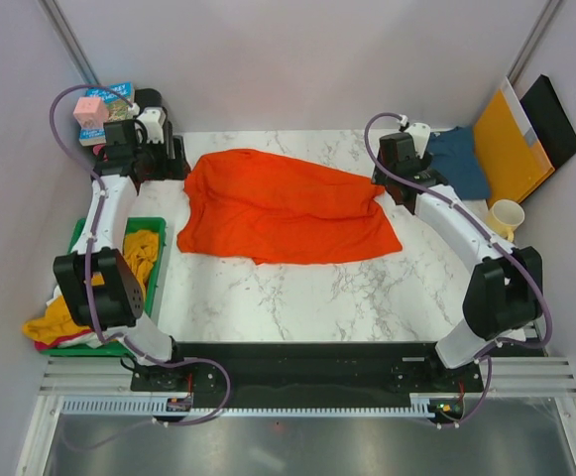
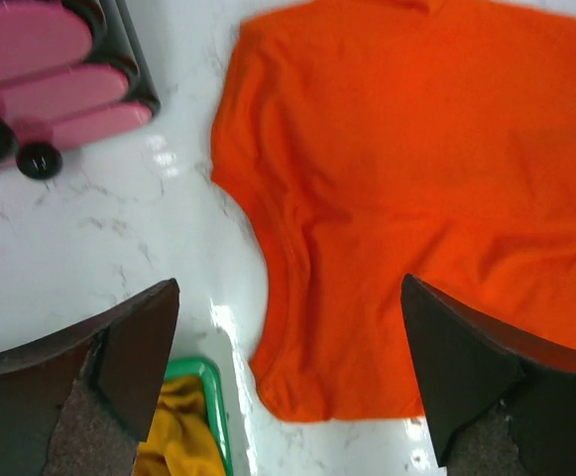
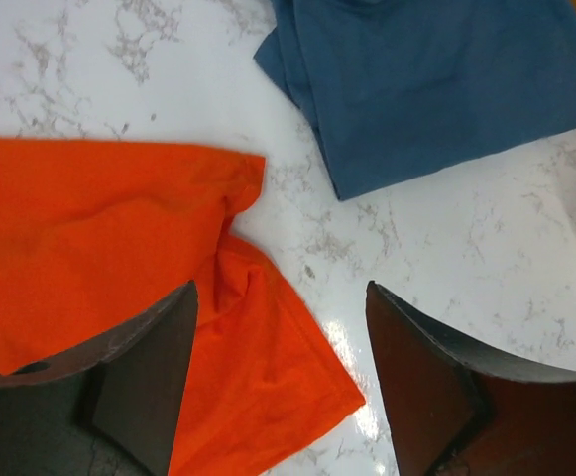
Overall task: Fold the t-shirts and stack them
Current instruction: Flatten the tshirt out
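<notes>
Orange-red t-shirt [image 1: 288, 208] lies spread and rumpled across the far half of the white marbled surface [image 1: 297, 297], between the two arms, its near hem running roughly level from left to right. Seen from the left wrist, the left fingers [image 2: 129, 347] stand wide apart above the shirt's left edge with nothing between them, one over bare marble and the other over orange cloth; a sleeve and its seam show just beyond them. Seen from the right wrist, the right fingers [image 3: 139, 367] are also parted and hold nothing, hanging over the shirt's creased right corner, where the cloth ends in a point on the marble. Beyond that corner lies the teal-blue t-shirt [image 3: 436, 79], flat at the far right of the surface and apart from the orange one, a strip of marble showing between them. In the overhead view the right arm partly hides it, and its right side is just beside an orange-yellow envelope [image 1: 506, 149] that leans against a black panel [image 1: 555, 119]. A cream cup [image 1: 506, 216] stands near the envelope's near end. Off the left edge of the surface a green bin [image 1: 79, 233] holds a mustard-yellow garment [image 1: 141, 253], and a pink box [image 1: 91, 114] sits at the far left corner.
</notes>
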You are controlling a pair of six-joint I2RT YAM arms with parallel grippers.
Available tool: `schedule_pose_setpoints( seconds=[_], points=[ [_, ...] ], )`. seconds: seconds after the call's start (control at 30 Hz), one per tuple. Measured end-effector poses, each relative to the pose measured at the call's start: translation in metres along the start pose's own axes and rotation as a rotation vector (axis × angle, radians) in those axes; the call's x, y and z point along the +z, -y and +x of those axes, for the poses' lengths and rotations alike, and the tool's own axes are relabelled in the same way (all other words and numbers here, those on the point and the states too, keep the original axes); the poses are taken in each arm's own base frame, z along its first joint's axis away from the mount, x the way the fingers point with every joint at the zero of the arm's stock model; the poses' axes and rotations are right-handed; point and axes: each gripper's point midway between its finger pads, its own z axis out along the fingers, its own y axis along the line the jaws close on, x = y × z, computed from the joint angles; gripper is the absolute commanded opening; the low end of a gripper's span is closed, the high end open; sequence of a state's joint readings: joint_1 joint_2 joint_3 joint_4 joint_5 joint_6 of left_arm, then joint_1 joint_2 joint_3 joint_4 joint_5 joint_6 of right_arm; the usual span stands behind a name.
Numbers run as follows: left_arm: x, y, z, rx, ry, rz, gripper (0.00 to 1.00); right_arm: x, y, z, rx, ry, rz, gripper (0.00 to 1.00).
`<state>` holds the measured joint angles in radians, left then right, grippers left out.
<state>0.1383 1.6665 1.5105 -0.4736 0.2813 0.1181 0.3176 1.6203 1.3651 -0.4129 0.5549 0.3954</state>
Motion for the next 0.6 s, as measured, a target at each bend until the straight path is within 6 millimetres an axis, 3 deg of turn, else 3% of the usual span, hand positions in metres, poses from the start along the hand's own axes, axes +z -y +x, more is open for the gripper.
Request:
schedule_pose_setpoints(
  seconds=[0.1,0.2,0.37,0.5,0.6],
  points=[
    [-0.02,0.01,0.028,-0.009,-0.03,0.017,0.95,-0.012,-0.005,0.014,-0.013,-0.02,-0.055,0.73],
    [-0.052,0.03,0.042,0.011,-0.017,0.064,0.93,-0.034,-0.017,0.033,-0.041,-0.036,-0.126,0.7],
    [-0.096,0.063,0.053,0.073,0.018,0.148,0.92,-0.064,-0.026,0.089,-0.061,-0.111,-0.213,0.64],
    [-0.101,0.069,0.079,0.071,-0.032,0.167,0.91,-0.066,-0.001,0.145,-0.013,-0.217,-0.166,0.62],
    [-0.099,0.07,0.102,0.051,-0.096,0.174,0.91,-0.066,0.014,0.174,0.028,-0.273,-0.111,0.61]
  ],
)
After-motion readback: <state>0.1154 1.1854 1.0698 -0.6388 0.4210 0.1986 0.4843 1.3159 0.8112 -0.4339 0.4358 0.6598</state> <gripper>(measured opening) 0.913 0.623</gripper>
